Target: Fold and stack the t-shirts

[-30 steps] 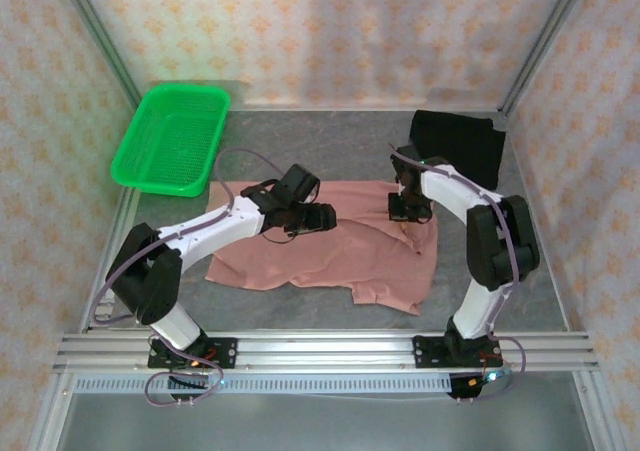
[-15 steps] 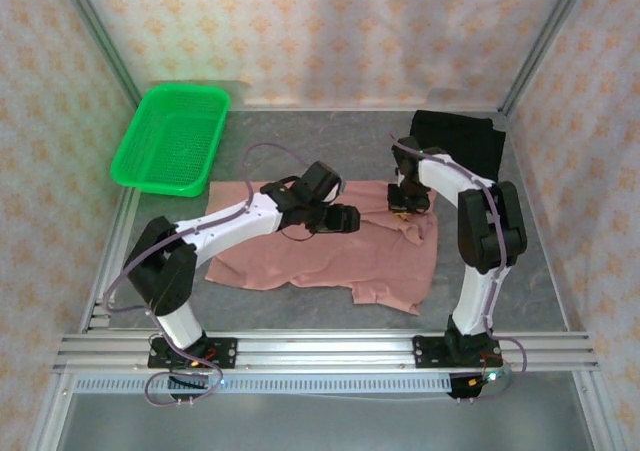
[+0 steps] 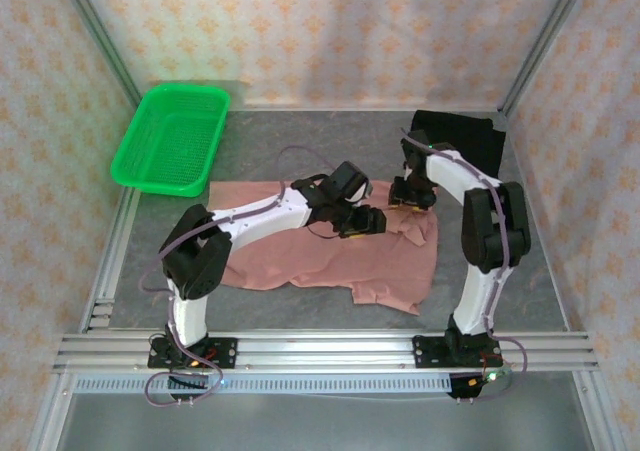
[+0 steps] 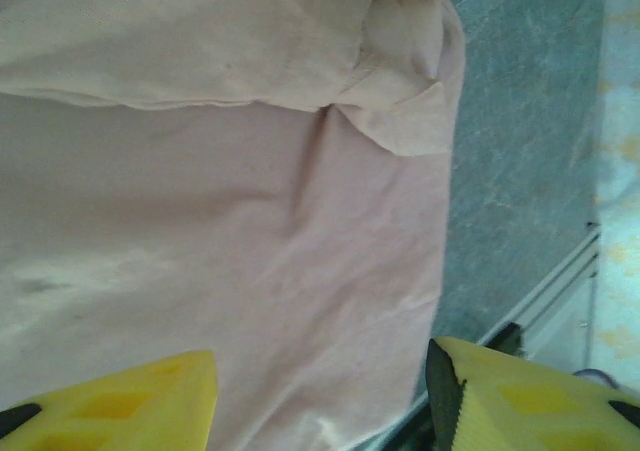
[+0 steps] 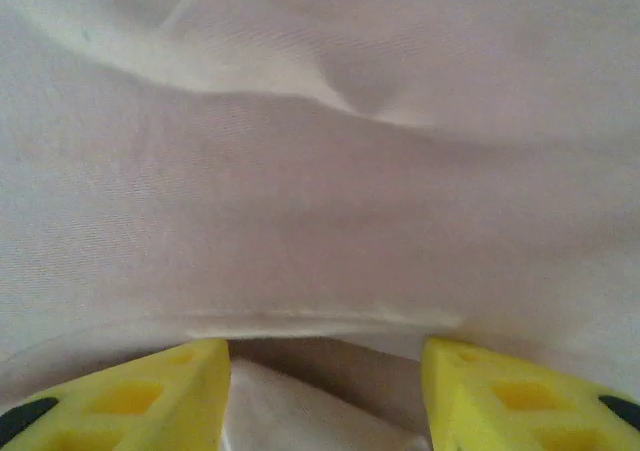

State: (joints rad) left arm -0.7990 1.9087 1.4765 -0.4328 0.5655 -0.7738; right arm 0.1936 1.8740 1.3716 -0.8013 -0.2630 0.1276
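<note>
The salmon-pink t-shirt (image 3: 320, 261) lies spread over the middle of the grey table, with its right edge bunched in folds. The black t-shirt (image 3: 465, 141) rests at the back right. My left gripper (image 3: 368, 221) reaches across the pink shirt's upper middle. In the left wrist view that gripper (image 4: 320, 411) is open, hovering over pink cloth (image 4: 240, 231) near its edge. My right gripper (image 3: 408, 197) sits at the shirt's back right corner. It (image 5: 325, 391) is open in the right wrist view, with a hem of the pink shirt (image 5: 320, 171) lying between its fingers, unpinched.
A green mesh basket (image 3: 172, 136) stands at the back left. Bare grey table (image 4: 520, 141) runs to the right of the pink shirt, toward a metal frame rail (image 3: 330, 349) along the near edge. Patterned walls enclose the other sides.
The left arm has swung right across the pink shirt, toward the right gripper. The right gripper has gone from shut on the cloth to open, shifting slightly back.
</note>
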